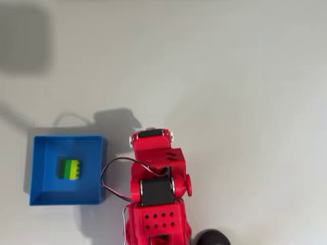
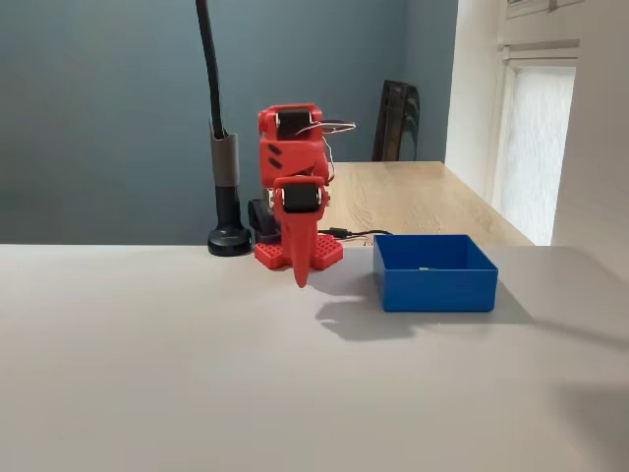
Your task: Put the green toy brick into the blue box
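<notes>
Overhead cam looks straight down on the worktop [image 1: 230, 76], arm [image 1: 156, 189] at the bottom edge, box [image 1: 38, 173] to its left. The fixed cam sits low at the opposite worktop edge, facing the arm [image 2: 295, 197] head-on from a fair way off. Both catch arm, box [image 2: 437, 285] and the worktop around them.

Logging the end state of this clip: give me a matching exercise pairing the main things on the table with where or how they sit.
Things:
1. green toy brick
2. blue box
3. gripper
4. black lamp stand

Places or states:
A. folded down, tip pointing at the table, holding nothing
B. lying inside the tray, near its middle
C. on the grey table, right of the arm in the fixed view
D. beside the arm's base, left of it in the fixed view

Pairs: 1-B, 2-C, 3-A, 4-D
</notes>
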{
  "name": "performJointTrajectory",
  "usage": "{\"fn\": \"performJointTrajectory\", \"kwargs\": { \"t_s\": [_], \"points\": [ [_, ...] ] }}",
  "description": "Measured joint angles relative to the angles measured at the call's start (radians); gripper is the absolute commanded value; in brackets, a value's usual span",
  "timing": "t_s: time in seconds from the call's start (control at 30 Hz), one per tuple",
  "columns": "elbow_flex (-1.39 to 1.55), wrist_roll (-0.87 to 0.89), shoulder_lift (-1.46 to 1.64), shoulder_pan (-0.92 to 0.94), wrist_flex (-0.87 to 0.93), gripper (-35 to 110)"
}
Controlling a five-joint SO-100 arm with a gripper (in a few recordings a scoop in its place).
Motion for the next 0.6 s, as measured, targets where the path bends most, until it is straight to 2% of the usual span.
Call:
{"fn": "performJointTrajectory", "kwargs": {
  "t_s": [0.23, 0.6],
  "points": [
    [0.127, -0.009, 0.166, 0.008, 0.000, 0],
    [0.152, -0.009, 0.189, 0.020, 0.000, 0]
  ]
}}
